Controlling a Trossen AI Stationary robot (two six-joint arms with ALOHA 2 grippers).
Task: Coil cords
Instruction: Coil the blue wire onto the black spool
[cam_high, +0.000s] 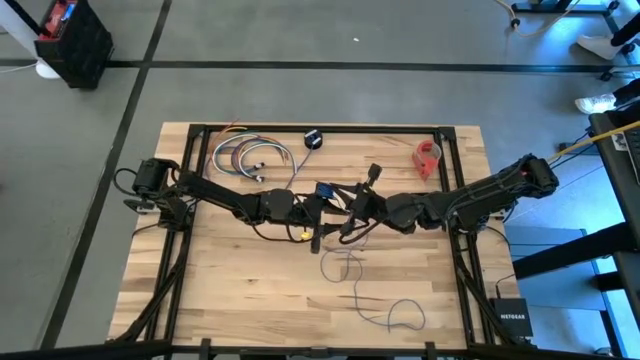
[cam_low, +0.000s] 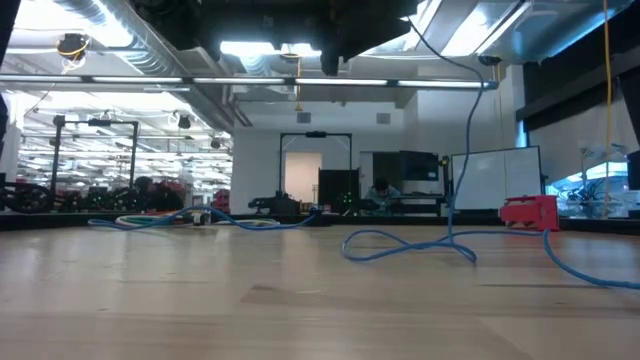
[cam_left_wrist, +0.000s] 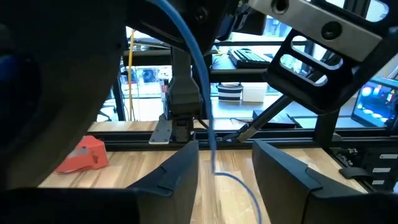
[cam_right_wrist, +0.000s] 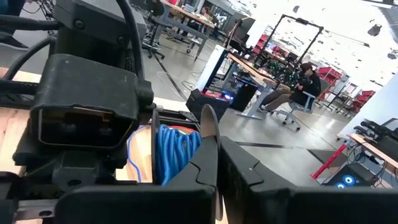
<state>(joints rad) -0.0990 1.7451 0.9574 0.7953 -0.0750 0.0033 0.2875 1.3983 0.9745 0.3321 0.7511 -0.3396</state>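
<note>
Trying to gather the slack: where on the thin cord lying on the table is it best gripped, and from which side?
Grip the cord on the fairly straight run between its two loops, from straight above, jaws across it: it lies flat on the table, a single strand there.

1. A light wooden table (cam_high: 230, 290) with a black metal frame stands on a grey concrete floor (cam_high: 300, 90) marked with dark lines.
2. A bundle of multicoloured cables (cam_high: 250, 155) with white ends lies looped near the table's far edge, toward the left.
3. A small red object (cam_high: 428, 157) sits near the far right corner of the table; in the low view it shows as a red block (cam_low: 530, 212) at the table's far edge.
4. A black box labelled NETGEAR (cam_high: 512, 318) lies just off the table's right side.
5. A black crate (cam_high: 75, 40) with red contents stands on the floor, well apart from the table.
6. A seated person (cam_right_wrist: 298, 87) shows far off in the room.
</note>
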